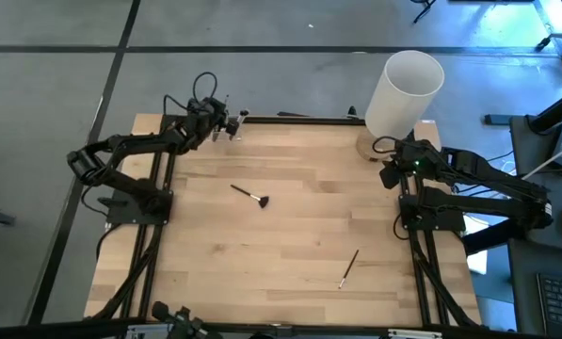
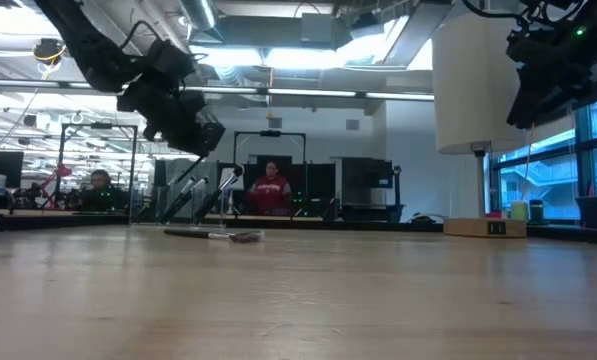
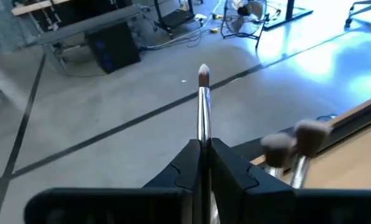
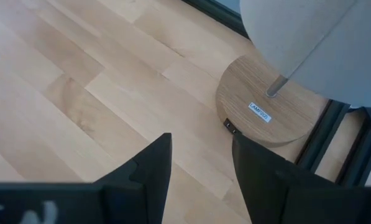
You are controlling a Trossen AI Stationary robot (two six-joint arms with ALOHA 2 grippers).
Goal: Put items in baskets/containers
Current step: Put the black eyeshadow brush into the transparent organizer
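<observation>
High view: the left hand (image 1: 226, 121) hangs at the tabletop's (image 1: 290, 235) eleven o'clock corner; two brushes lie loose, one central (image 1: 250, 195), one toward five o'clock (image 1: 348, 268).

Low view: the containers (image 2: 210, 195) are barely discernible, so a misaimed drop is a risk.

Left wrist view: fingers (image 3: 185, 163) are clamped low on a brush (image 3: 202, 109), which could pivot.

Right wrist view: the right hand (image 4: 201, 168) is parted, empty, beside the lamp base (image 4: 266, 106).

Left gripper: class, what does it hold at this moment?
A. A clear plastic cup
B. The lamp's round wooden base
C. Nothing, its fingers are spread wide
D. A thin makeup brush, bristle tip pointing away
D: in the left wrist view the left gripper is shut on a makeup brush, whose bristle tip points away from the fingers.
</observation>
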